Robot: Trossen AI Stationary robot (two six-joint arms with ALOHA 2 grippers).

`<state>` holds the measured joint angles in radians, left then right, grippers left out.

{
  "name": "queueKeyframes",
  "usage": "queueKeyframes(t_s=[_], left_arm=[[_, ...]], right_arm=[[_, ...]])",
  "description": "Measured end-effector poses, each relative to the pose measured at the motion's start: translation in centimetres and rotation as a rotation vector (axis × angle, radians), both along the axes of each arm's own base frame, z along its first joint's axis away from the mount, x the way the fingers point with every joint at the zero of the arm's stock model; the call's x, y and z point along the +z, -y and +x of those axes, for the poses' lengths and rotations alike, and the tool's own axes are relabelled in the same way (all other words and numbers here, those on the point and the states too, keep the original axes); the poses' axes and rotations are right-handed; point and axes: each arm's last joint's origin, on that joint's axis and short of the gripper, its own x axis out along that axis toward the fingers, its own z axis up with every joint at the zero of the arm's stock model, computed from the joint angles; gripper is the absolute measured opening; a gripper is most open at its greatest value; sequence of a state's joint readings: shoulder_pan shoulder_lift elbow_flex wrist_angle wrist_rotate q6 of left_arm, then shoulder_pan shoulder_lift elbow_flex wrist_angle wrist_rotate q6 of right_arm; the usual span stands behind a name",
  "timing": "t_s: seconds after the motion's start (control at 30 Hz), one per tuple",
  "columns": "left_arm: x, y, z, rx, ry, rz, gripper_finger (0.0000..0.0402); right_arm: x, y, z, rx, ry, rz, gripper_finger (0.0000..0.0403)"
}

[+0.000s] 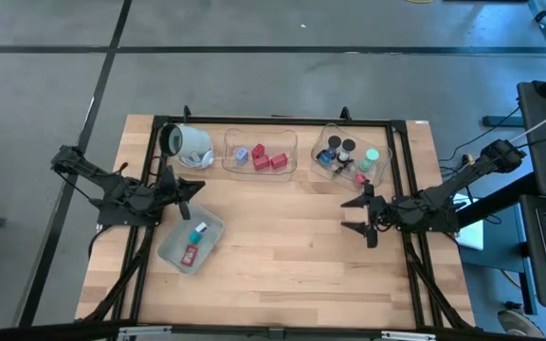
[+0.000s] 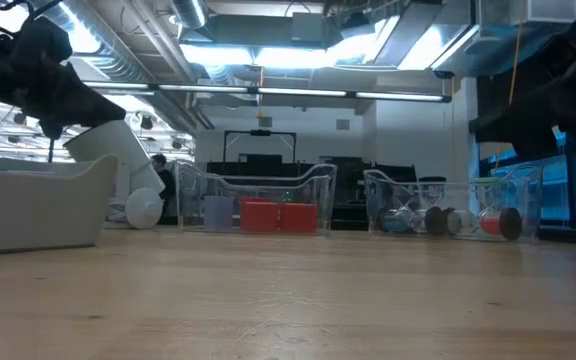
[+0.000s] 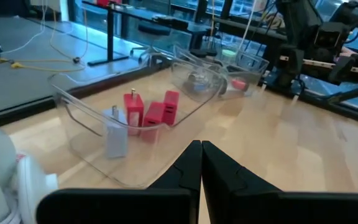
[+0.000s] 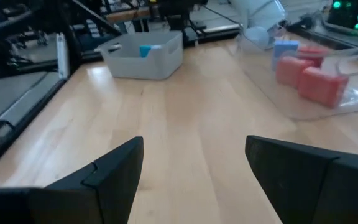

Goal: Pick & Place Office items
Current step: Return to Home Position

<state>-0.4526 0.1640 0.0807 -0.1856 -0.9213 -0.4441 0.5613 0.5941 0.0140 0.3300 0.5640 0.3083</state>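
Note:
Red blocks (image 1: pixel 265 158) and a blue block (image 1: pixel 241 155) lie in a clear tray (image 1: pixel 259 152) at the table's far side. A second clear tray (image 1: pixel 351 156) holds black cylinders (image 1: pixel 340 147), a mint-green disc (image 1: pixel 373 155) and small red pieces. A grey-blue tray (image 1: pixel 191 239) holds a teal piece (image 1: pixel 197 228) and a red piece (image 1: pixel 190 254). My left gripper (image 1: pixel 195 187) is shut and empty, between the grey-blue tray and the first clear tray. My right gripper (image 1: pixel 358 215) is open and empty above bare table, near of the second clear tray.
A large white cylinder with a dark end (image 1: pixel 186 142) lies at the far left of the table. A black frame (image 1: pixel 401 180) runs around the work area. Bare wood (image 1: pixel 282 237) lies between the two grippers and toward the near edge.

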Motion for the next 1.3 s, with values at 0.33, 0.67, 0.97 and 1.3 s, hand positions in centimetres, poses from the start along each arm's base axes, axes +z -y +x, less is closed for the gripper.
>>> queueKeyframes(t_s=[0.33, 0.67, 0.97, 1.3], left_arm=[[0.0, 0.1, 0.1, -0.055, -0.007, -0.012, 0.0004], [0.0, 0.2, 0.1, -0.057, -0.007, -0.012, 0.0004], [0.0, 0.2, 0.1, -0.057, -0.007, -0.012, 0.0004], [0.0, 0.2, 0.1, -0.058, -0.008, -0.012, 0.0004]], right_arm=[[-0.1, 0.9, -0.2, -0.327, 0.038, 0.000, 0.0285], [-0.4, 1.5, -0.5, -0.546, 0.062, 0.036, 0.0260], [-0.7, 1.5, -0.5, -0.452, -0.026, -0.194, 0.0230], [-0.9, 0.7, -0.3, -0.162, -0.080, -0.206, 0.0227]])
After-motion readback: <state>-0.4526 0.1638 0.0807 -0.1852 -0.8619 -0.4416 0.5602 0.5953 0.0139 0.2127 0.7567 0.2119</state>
